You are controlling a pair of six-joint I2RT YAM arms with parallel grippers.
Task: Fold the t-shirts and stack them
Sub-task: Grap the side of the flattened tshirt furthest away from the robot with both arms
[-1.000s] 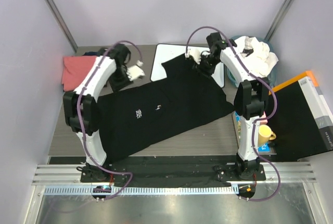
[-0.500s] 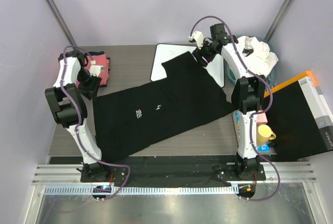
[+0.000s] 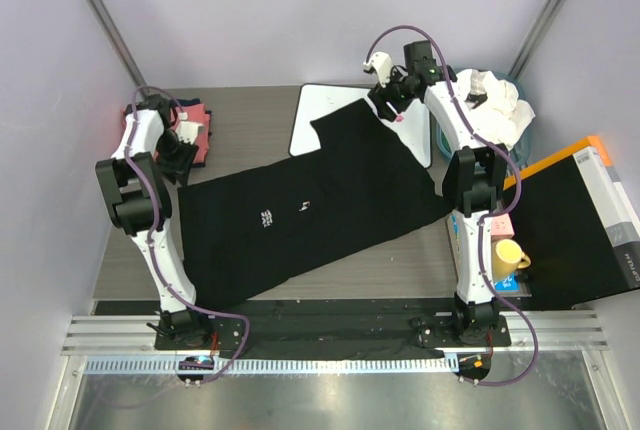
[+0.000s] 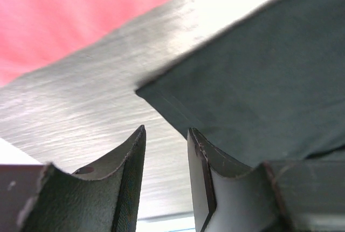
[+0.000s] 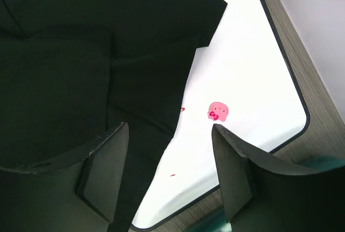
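Observation:
A black t-shirt lies spread flat and slanted across the table, its far corner over the white board. My left gripper is open and low over the table, just off the shirt's left corner, with nothing between its fingers. A coral-pink t-shirt lies folded right behind it and fills the top left of the left wrist view. My right gripper hangs open and empty above the board, beside the black sleeve. White t-shirts are heaped at the back right.
A pink sticker is on the board. At the right edge stand a yellow mug and a black box with an orange edge. A teal container sits under the white heap. Walls close in the left and right sides.
The left arm has swung left to the black shirt's left corner by the pink shirt. The right gripper has risen off the shirt's far corner and opened wider.

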